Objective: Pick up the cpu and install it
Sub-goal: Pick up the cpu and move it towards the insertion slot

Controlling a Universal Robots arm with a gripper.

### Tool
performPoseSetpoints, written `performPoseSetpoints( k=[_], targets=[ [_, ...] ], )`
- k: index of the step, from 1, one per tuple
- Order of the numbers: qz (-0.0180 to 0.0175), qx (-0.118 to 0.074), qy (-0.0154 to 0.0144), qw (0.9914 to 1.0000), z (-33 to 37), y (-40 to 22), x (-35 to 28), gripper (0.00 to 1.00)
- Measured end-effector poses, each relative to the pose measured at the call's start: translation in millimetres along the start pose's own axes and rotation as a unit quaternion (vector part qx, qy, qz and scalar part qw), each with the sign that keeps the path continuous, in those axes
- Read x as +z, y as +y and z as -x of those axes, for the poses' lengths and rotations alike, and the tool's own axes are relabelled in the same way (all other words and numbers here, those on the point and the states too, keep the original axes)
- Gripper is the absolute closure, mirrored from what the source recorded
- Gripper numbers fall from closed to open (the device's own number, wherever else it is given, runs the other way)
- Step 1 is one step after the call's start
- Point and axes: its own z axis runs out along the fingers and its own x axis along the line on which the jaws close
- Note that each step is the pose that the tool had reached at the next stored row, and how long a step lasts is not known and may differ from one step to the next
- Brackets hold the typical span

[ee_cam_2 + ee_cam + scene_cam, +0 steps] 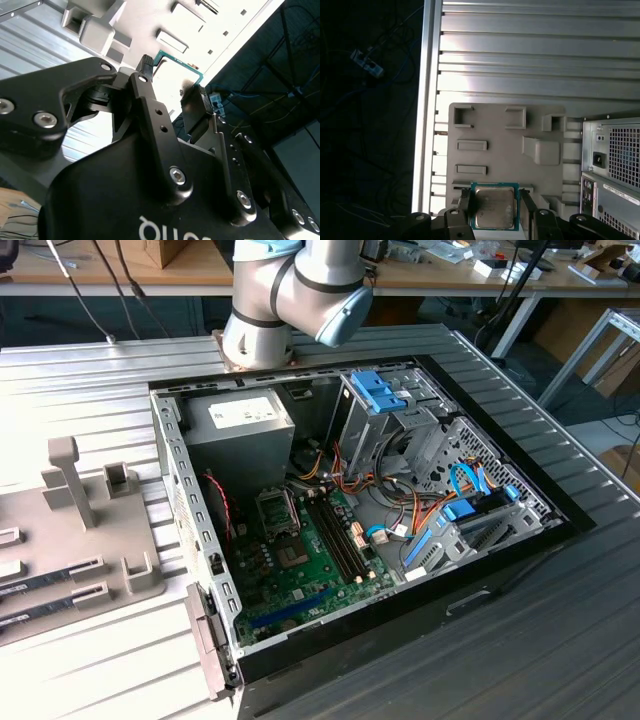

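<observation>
Ribbed metal table (520, 50) with a grey tray (490, 125) | gripper (494, 196) pinches the cpu (493, 210) by two sides between its fingers (464, 207), likely to hold it flat | cpu is over the tray, near the computer case (185, 510).

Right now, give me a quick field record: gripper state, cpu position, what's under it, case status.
gripper: shut on the cpu, one finger on each of two opposite edges
cpu: metal lid faces the first wrist camera; green rim visible in both wrist views
under cpu: grey fixture tray on ribbed metal table
lifted or seated: lifted
computer case: open, motherboard exposed
install: not done
</observation>
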Motion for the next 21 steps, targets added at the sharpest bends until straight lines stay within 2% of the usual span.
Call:
performPoseSetpoints(
  k=[2, 21],
  targets=[
    [0.0000, 0.000, 0.0000, 1.00000, 2.2, -0.1, 0.0, 0.53],
    [0.0000, 0.000, 0.0000, 1.00000, 8.1, -0.4, -0.1, 0.53]
  ],
)
